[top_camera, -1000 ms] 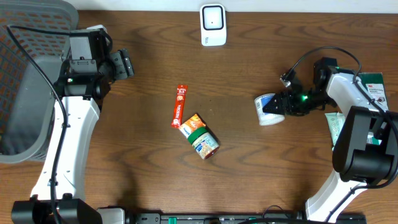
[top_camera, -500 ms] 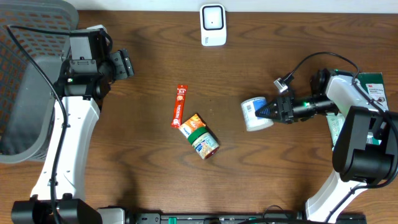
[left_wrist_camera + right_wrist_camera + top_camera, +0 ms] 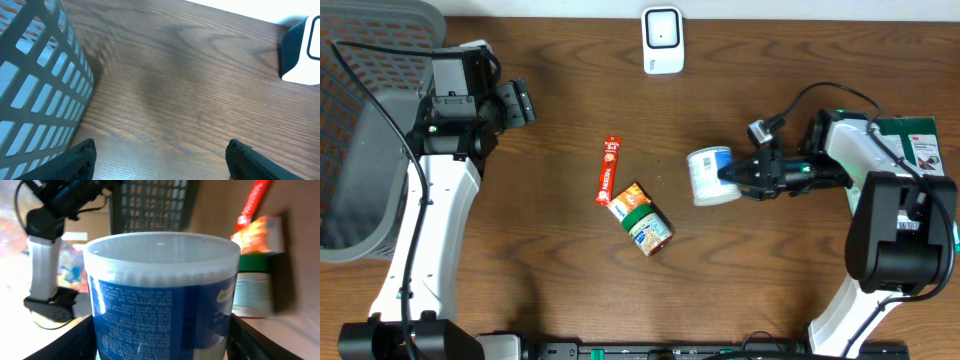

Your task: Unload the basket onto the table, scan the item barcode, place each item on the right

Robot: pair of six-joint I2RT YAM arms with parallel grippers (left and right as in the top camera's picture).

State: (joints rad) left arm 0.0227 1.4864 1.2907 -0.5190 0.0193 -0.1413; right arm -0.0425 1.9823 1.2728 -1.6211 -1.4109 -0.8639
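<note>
White plastic with a blue printed label, the round tub (image 3: 710, 177) lies sideways over the table (image 3: 770, 285), right of centre, gripped around its side by the right tool (image 3: 732, 174), while the left tool (image 3: 520, 102) gapes empty beside the basket (image 3: 360, 130).

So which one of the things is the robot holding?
The white tub with the blue label, in the right end effector. The red stick, orange packet and green-lidded jar lie loose on the table.
</note>
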